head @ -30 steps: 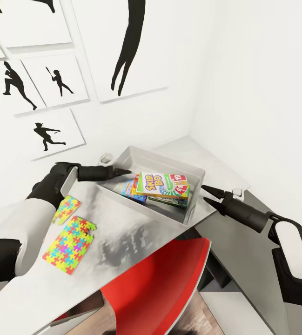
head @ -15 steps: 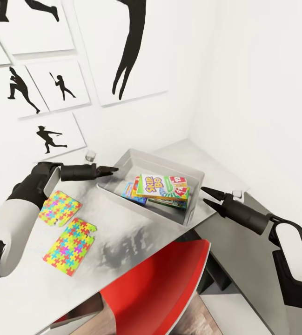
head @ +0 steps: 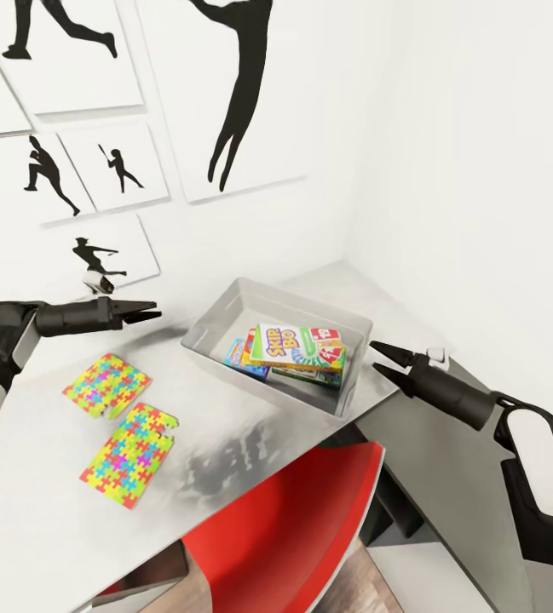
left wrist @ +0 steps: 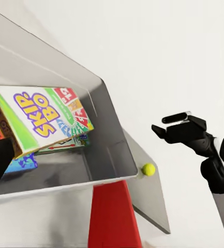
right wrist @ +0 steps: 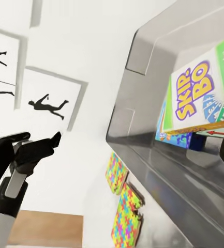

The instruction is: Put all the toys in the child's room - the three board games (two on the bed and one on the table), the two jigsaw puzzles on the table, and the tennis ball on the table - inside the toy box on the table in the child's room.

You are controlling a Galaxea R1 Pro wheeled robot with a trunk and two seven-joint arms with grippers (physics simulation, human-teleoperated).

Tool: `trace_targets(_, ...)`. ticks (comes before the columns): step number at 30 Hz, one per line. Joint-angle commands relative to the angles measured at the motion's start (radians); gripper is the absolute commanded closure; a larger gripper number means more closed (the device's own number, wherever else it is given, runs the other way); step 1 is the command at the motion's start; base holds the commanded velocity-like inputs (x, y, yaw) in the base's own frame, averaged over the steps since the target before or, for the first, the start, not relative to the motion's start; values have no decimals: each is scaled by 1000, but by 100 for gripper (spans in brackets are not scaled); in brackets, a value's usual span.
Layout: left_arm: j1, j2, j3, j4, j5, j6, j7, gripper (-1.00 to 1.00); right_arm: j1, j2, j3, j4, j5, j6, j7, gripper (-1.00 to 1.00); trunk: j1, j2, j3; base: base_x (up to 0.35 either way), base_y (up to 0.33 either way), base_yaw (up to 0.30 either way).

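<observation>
The grey toy box (head: 215,308) stands on the pale table (head: 225,409). Inside it lie the board games: the SKIP-BO box (head: 297,342) on top, a blue one (head: 239,352) and a green-and-white one (head: 306,375) under it. Two jigsaw puzzles (head: 107,383) (head: 131,443) lie flat on the table left of the box. In the left wrist view the tennis ball (left wrist: 148,169) rests on the grey desk section beyond the box, toward my right gripper (left wrist: 166,123). My left gripper (head: 148,310) hovers open and empty above the table, left of the box. My right gripper (head: 373,356) is open beside the box's right end.
A red chair (head: 293,528) is tucked under the table's front edge. A dark grey desk section (head: 429,451) runs under my right arm. White walls with black sports prints (head: 233,94) close off the corner behind the box.
My left arm has drawn back leftward from the toy box rim, uncovering the farther puzzle. The view has shifted slightly. The right arm has stayed put.
</observation>
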Motion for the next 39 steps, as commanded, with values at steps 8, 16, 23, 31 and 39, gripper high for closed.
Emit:
trace_targets(8, 102, 79, 0, 3, 14, 4, -46, -100, 78, -9, -47, -1, 10, 4, 165, -100, 1, -2, 11, 0, 0, 0)
trace_targets(16, 245, 119, 8, 4, 100, -5, -46, -100, 238, -10, -125, -3, 14, 4, 299, -100, 1, -2, 24, -62, 0, 0)
trace_targets(23, 360, 136, 10, 3, 167, -47, -46, -100, 320, -10, -153, -9, 14, -25, 384, -100, 1, -2, 36, -126, 0, 0)
trace_targets(31, 399, 169, 39, 6, 187, -63, -46, -100, 334, -2, -147, -11, 44, -75, 400, -100, 1, -2, 48, -188, 0, 1)
trace_targets(39, 403, 186, 43, 8, 190, -65, -46, -100, 335, -7, -148, -11, 64, -79, 409, -100, 1, -2, 61, -54, 0, 47)
